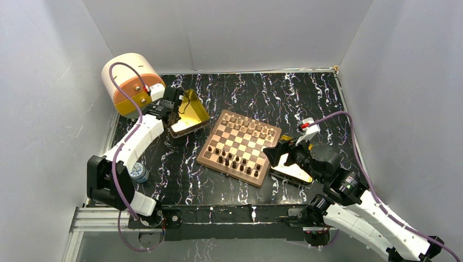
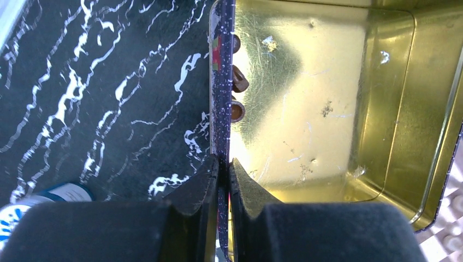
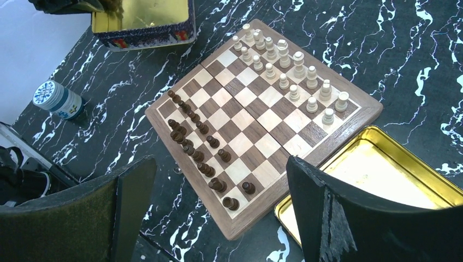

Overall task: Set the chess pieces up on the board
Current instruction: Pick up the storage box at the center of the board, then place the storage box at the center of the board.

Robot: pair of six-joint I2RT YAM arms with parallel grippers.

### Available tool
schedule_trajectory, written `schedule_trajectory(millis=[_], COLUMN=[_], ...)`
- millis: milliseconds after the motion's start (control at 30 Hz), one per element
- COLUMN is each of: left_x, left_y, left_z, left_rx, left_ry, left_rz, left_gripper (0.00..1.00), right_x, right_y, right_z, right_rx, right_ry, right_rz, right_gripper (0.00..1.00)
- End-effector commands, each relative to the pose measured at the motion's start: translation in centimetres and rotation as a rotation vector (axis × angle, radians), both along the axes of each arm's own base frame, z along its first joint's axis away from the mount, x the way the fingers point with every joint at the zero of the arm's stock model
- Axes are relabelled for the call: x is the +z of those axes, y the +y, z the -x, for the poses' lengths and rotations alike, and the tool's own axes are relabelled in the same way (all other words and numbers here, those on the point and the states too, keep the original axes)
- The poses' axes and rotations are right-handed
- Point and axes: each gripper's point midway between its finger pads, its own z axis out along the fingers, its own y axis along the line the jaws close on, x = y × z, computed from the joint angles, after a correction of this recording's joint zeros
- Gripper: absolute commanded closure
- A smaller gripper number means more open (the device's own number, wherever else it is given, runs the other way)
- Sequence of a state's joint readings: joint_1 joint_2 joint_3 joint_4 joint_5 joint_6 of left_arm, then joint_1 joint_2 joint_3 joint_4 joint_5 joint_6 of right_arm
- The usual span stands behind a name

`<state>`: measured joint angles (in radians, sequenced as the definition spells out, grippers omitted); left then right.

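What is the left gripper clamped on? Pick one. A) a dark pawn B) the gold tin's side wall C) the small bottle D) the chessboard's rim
B: the left wrist view shows the left gripper pinching the gold tin by its side wall.

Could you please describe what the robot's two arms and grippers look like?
The left arm and right arm both have white links joined by black joints. A purple cable runs along each, with a small red connector near the wrist. The left gripper and right gripper are black, with broad, flat, matte fingers.
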<state>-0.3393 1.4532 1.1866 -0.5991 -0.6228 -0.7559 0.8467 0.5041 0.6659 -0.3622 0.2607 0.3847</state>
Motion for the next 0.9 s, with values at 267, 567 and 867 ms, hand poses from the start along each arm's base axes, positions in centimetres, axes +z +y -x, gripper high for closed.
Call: schedule_trajectory(millis=[267, 567, 867], left_x=[3.9, 2.8, 1.7], left_y=[-1.9, -2.0, -3.3], left_z=[-2.8, -4.6, -6.5], left_rx=[-0.521, -0.744, -0.960], left_ry=[0.050, 0.151, 0.178], left_rz=[-0.145, -0.183, -0.224], left_gripper=[1.00, 1.00, 1.00], right_x=[4.9, 4.8, 5.0], right_y=[0.8, 0.4, 0.1], right_z=[0.3, 0.6, 0.5], right_rx=[0.053, 0.047, 0.046], right_ry=[-0.116, -0.120, -0.146], right_rz=[-0.105, -0.116, -0.081], right_gripper=[0.01, 0.01, 0.01])
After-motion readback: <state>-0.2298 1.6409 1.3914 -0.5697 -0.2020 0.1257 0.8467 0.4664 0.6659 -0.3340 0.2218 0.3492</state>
